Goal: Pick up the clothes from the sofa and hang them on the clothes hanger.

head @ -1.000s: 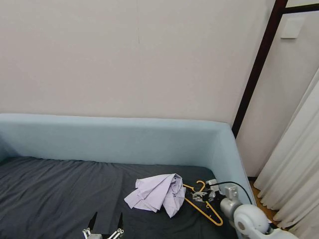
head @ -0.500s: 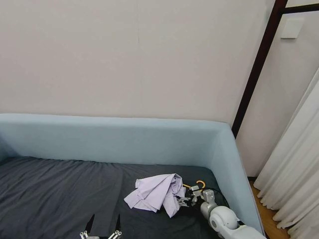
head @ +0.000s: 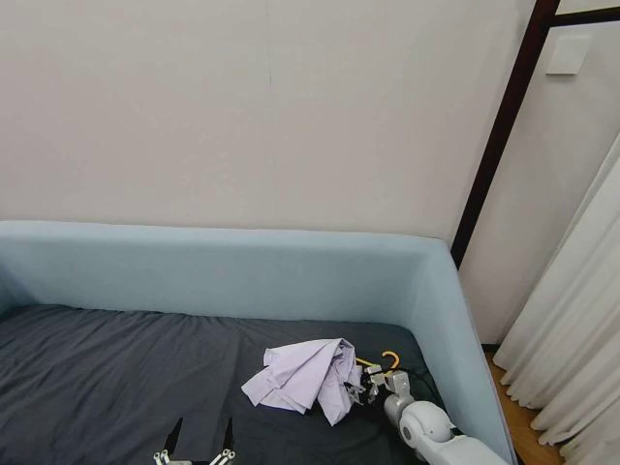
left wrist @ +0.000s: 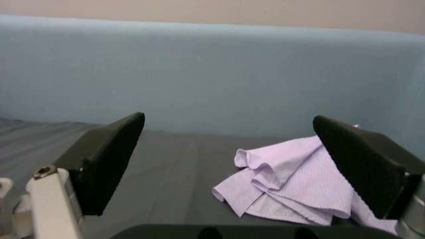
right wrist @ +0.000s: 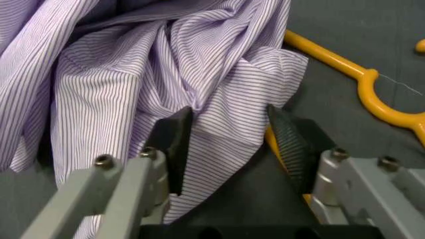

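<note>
A crumpled lilac striped shirt lies on the sofa's dark grey seat, towards its right end. A yellow hanger lies just right of it, partly hidden by my right arm. My right gripper is at the shirt's right edge. The right wrist view has that gripper open, its dark fingers straddling a fold of the shirt, with the hanger beside it. My left gripper hangs open low over the seat, well short of the shirt.
The light blue backrest runs behind the seat, and the sofa's right arm rises close beside the hanger. A dark door frame and white curtains stand to the right. Bare seat stretches to the left of the shirt.
My right arm has swung left from over the hanger to the shirt's right edge. The left gripper has barely moved. Shirt and hanger have stayed in place.
</note>
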Controlling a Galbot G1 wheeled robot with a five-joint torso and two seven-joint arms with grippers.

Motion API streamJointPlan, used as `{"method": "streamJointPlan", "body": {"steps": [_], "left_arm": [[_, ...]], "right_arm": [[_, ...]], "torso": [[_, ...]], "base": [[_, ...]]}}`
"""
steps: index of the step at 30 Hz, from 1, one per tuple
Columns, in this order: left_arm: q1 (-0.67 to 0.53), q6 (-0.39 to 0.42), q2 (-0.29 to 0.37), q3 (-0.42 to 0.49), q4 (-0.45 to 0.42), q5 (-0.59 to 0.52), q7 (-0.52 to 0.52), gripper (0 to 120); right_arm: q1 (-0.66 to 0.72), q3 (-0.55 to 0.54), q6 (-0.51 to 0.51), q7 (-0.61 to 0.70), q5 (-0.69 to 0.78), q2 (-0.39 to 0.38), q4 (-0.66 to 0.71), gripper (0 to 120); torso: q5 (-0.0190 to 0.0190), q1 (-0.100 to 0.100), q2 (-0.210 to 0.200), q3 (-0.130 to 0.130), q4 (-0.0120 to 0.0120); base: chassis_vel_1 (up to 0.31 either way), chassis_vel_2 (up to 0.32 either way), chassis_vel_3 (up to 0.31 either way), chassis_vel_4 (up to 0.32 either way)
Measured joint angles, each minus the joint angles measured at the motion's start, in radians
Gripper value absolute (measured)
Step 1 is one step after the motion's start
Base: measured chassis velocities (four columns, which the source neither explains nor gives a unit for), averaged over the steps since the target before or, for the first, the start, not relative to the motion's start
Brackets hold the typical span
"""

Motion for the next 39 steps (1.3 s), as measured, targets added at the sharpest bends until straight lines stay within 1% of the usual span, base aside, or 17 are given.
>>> {"method": "streamJointPlan", "body": {"steps": [2,4,7,8,10,11,12,17,22,26,28,29,30,32,35,37,39], "left_arm": [[-0.002,0.0,-0.001,0.001,0.002,0.0,0.0,100],[-0.002,0.0,-0.001,0.001,0.002,0.0,0.0,100],[-0.001,0.0,-0.001,-0.002,0.003,-0.001,-0.001,100],[-0.001,0.0,-0.001,-0.003,0.003,-0.001,-0.001,100],[0.0,0.0,-0.001,-0.004,0.003,-0.001,-0.001,100],[0.0,0.0,-0.002,-0.004,0.003,-0.002,-0.002,100],[0.0,0.0,-0.002,-0.004,0.003,-0.002,-0.002,100],[-0.002,0.0,-0.004,-0.004,0.006,-0.002,-0.003,100],[-0.006,0.0,-0.006,-0.001,0.008,-0.003,-0.003,100],[-0.009,0.0,-0.003,0.001,0.008,-0.005,-0.004,100],[-0.01,0.0,-0.002,0.001,0.008,-0.005,-0.004,100],[-0.013,0.001,0.002,0.003,0.004,-0.006,-0.004,100],[-0.015,0.001,0.004,0.004,0.002,-0.007,-0.004,100],[-0.016,0.001,0.007,0.005,0.001,-0.007,-0.004,100],[-0.023,0.002,0.024,0.009,-0.01,-0.007,-0.004,100],[-0.023,0.002,0.024,0.009,-0.01,-0.007,-0.004,100],[-0.028,0.002,0.04,0.009,-0.019,-0.009,-0.004,100]], "right_arm": [[0.003,0.004,0.0,-0.006,0.0,0.007,-0.009,34],[0.004,0.005,0.0,-0.006,0.001,0.009,-0.012,33],[0.01,0.006,0.002,-0.008,0.007,0.022,-0.028,16],[0.01,0.006,0.003,-0.008,0.007,0.025,-0.03,13],[0.011,0.006,0.004,-0.008,0.008,0.027,-0.031,10],[0.011,0.006,0.006,-0.008,0.01,0.03,-0.032,4],[0.01,0.006,0.007,-0.008,0.011,0.031,-0.032,0],[0.002,0.006,0.008,-0.003,0.016,0.026,-0.013,0],[-0.018,0.01,0.008,0.014,0.038,0.006,0.042,0],[-0.032,0.04,0.007,0.063,0.12,-0.025,0.165,0],[-0.032,0.045,0.011,0.074,0.135,-0.031,0.188,0],[-0.02,0.066,0.02,0.136,0.207,-0.056,0.291,0],[-0.01,0.075,0.019,0.165,0.236,-0.066,0.332,0],[-0.005,0.079,0.017,0.18,0.25,-0.071,0.352,0],[0.054,0.117,-0.017,0.308,0.36,-0.095,0.503,0],[0.054,0.117,-0.017,0.308,0.36,-0.095,0.503,0],[0.107,0.134,-0.047,0.418,0.436,-0.103,0.607,0]], "torso": [[0.0,0.0,0.0,0.0,0.0001],[0.0,0.0,0.0,0.0,0.0001],[0.0,0.0,0.0,0.0,0.0002],[0.0,0.0,0.0,0.0,0.0002],[0.0,0.0,0.0,0.0,0.0002],[0.0001,0.0,0.0,0.0,0.0002],[0.0001,0.0,0.0,0.0,0.0002],[0.0001,0.0,0.0,0.0,0.0001],[0.0001,0.0,0.0,0.0,0.0001],[0.0002,0.0,0.0,0.0,0.0001],[0.0002,0.0,0.0,0.0,0.0002],[0.0001,0.0,0.0,0.0,0.0001],[0.0001,0.0,0.0,0.0,0.0001],[0.0,0.0,0.0,0.0,0.0001],[0.0001,0.0,0.0,0.0,0.0001],[0.0001,0.0,0.0,0.0,0.0001],[-0.0002,0.0,0.0,0.0,0.0003]], "base": [[0.0,0.0,0.0,0.0],[0.0,0.0,0.0,0.0],[0.0,0.0,0.0,0.0],[0.0,0.0,0.0,0.0],[0.0,0.0,0.0,0.0],[0.0,0.0,0.0,0.0],[0.0,0.0,0.0,0.0],[0.0,0.0,0.0,0.0],[0.0,0.0,0.0,0.0],[0.0,0.0,0.0,0.0],[0.0,0.0,0.0,0.0],[0.0,0.0,0.0,0.0],[0.0,0.0,0.0,0.0],[0.0,0.0,0.0,0.0],[0.0,0.0,0.0,0.0],[0.0,0.0,0.0,0.0],[0.0,0.0,0.0,0.0]]}}
